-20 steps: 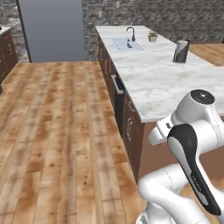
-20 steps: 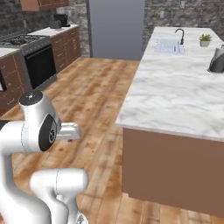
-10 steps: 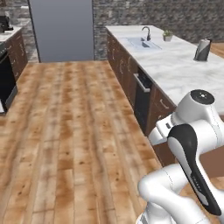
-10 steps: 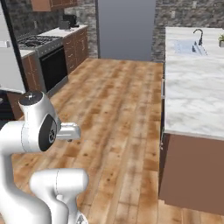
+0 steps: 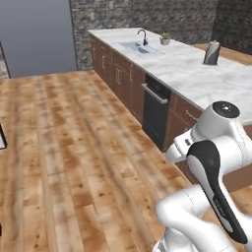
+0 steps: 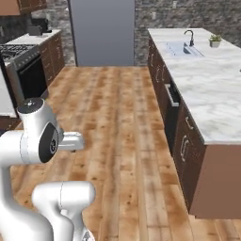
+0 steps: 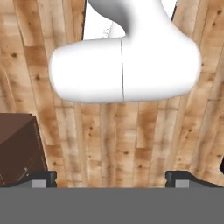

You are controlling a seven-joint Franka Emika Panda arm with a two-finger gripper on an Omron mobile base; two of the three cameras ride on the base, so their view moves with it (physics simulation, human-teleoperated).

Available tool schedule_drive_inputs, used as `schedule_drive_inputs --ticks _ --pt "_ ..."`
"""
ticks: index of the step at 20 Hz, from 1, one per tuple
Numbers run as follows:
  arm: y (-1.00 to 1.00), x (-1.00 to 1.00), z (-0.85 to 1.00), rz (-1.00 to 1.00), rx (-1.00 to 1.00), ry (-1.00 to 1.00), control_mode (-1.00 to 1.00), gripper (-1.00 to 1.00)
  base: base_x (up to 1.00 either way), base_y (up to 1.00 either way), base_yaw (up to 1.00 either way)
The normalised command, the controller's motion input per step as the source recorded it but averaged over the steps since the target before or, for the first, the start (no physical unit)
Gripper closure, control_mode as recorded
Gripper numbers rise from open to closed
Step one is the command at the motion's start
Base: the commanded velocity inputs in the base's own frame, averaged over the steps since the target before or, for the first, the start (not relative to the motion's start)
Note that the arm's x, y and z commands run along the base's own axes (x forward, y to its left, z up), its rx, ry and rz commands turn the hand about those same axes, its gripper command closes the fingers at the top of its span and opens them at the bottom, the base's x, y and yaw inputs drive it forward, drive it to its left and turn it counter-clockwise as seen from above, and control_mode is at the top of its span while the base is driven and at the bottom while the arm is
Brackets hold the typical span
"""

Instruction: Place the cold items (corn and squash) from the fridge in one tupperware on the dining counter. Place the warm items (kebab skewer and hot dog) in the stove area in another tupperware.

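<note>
A plain grey door panel stands at the far end of the room. On the left is the stove (image 6: 21,56), with black grates and a black oven front. The long marbled dining counter (image 5: 197,74) (image 6: 207,94) runs along the right. My gripper (image 7: 111,179) is open, its two fingertips (image 7: 43,179) wide apart with nothing between them, and it looks down at the wooden floor. The corn, squash, kebab skewer, hot dog and tupperware are out of view.
A sink with a faucet (image 5: 140,47) (image 6: 181,47), a small potted plant (image 5: 165,38) (image 6: 215,40) and a dark upright object (image 5: 211,53) sit on the counter. A black dishwasher front (image 5: 155,110) faces the wide wooden floor aisle (image 6: 117,117). A brown cabinet corner (image 7: 17,148) is close to the hand.
The whole picture has shifted, so the base has moved: the counter now lies further right and the grey door panel further left. The arm keeps its folded pose and the gripper stays open.
</note>
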Motion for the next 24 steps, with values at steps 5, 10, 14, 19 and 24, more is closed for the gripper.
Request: schedule_drive_inputs --ticks 5,10,14,19,24 --pt "0.00 0.00 0.00 0.00 0.00 0.00 1.00 -1.00 0.83 0.58 -0.35" --pt "0.00 0.00 0.00 0.00 0.00 0.00 1.00 -1.00 0.95 0.45 -0.24" --pt "0.00 0.00 0.00 0.00 0.00 0.00 1.00 -1.00 1.00 0.81 -0.08" --pt "0.00 0.00 0.00 0.00 0.00 0.00 1.00 -1.00 1.00 0.80 0.03" --pt "0.00 0.00 0.00 0.00 0.00 0.00 1.00 -1.00 1.00 0.59 0.25"
